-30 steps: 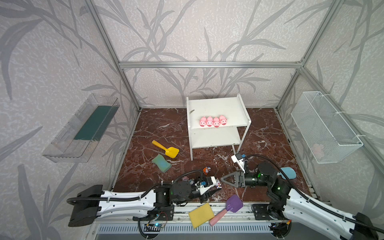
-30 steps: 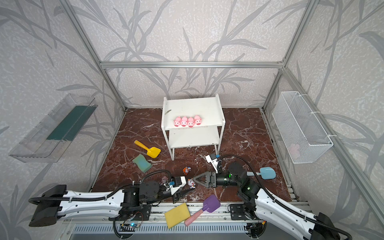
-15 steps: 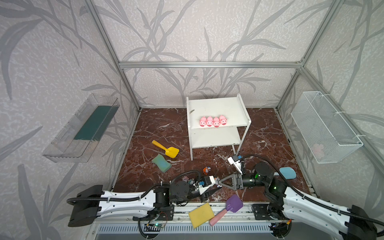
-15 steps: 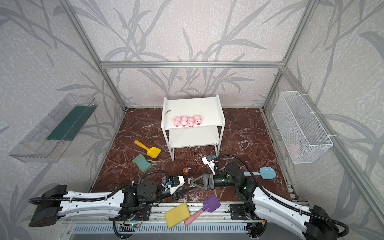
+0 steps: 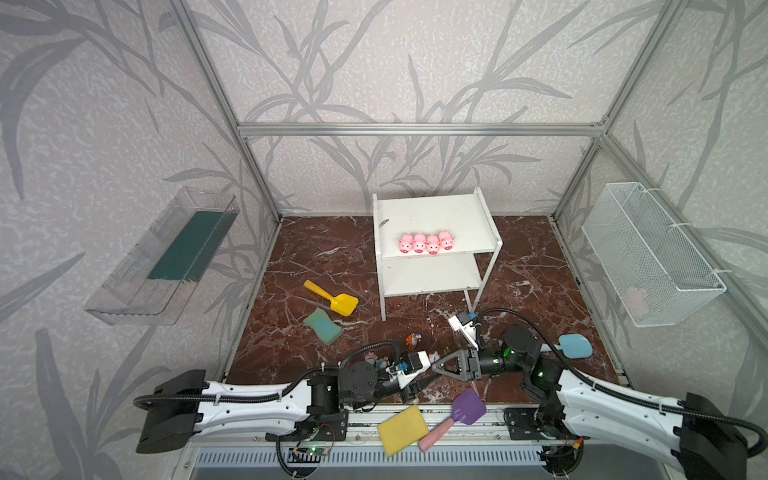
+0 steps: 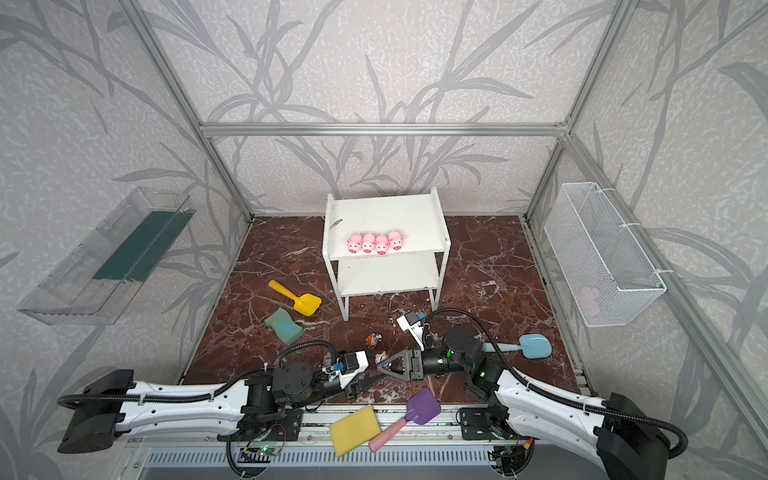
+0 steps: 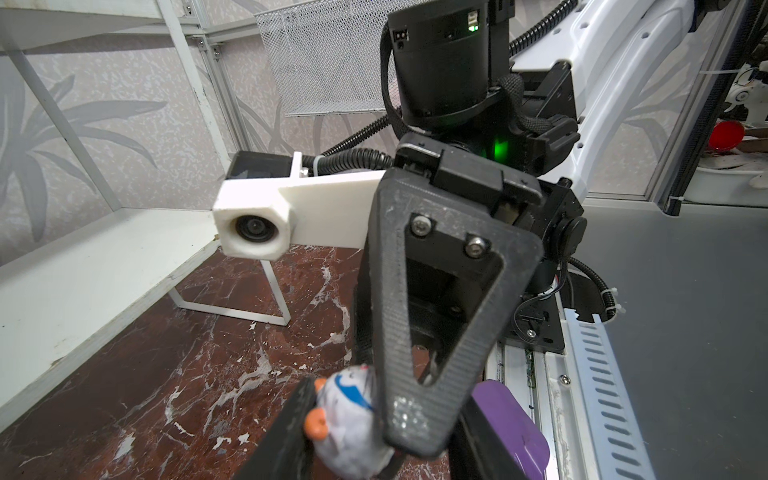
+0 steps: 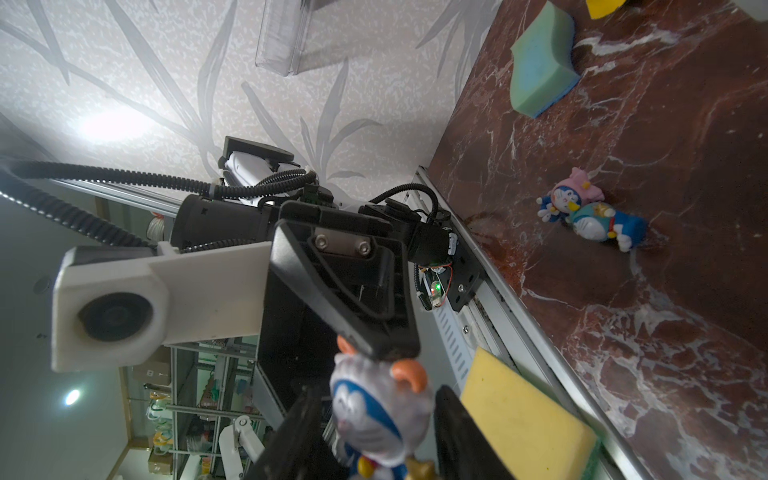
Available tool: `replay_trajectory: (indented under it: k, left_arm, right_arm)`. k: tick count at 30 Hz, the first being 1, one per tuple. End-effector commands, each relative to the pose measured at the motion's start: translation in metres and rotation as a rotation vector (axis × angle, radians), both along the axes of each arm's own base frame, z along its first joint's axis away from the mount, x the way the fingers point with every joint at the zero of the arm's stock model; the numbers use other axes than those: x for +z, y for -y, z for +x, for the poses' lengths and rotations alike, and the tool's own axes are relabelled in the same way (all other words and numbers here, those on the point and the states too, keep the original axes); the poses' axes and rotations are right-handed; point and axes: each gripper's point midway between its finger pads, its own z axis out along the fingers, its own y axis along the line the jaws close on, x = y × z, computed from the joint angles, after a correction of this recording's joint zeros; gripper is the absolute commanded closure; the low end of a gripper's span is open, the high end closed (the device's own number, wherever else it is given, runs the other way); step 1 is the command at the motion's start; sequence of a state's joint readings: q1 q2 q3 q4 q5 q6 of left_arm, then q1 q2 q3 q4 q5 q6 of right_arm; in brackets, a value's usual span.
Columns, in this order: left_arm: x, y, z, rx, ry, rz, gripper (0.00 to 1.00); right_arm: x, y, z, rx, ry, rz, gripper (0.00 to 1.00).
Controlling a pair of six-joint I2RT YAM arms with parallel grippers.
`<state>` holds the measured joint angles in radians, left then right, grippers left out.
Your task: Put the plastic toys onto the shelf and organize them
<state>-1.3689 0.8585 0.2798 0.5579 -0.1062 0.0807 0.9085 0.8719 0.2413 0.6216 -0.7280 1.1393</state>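
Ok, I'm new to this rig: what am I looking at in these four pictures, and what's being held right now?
It is a robot with a left arm and a right arm. Two pictures look down from above; two come from cameras on the wrists. The left end effector holds a white-blue figurine; the right end effector has its jaws either side of it, grip unclear. Four pink pigs stand on the shelf. An orange figurine, a pink figurine and a teal figurine lie on the floor with a yellow shovel and a green sponge.
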Motion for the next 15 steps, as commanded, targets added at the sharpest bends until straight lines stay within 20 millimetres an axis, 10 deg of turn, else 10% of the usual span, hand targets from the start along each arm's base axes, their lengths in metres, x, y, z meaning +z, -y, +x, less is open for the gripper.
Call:
replay_trajectory:
  k: [1,15]
  left_arm:
    - [0.022,0.001,0.002,0.009,0.039,-0.066,0.67]
    - [0.009,-0.013,0.01,0.082,-0.085,-0.015,0.28]
  right_arm:
    - [0.006,0.0,-0.005,0.022,0.02,0.034,0.62]
    - [-0.001,0.015,0.004,-0.086,0.126,-0.027,0.76]
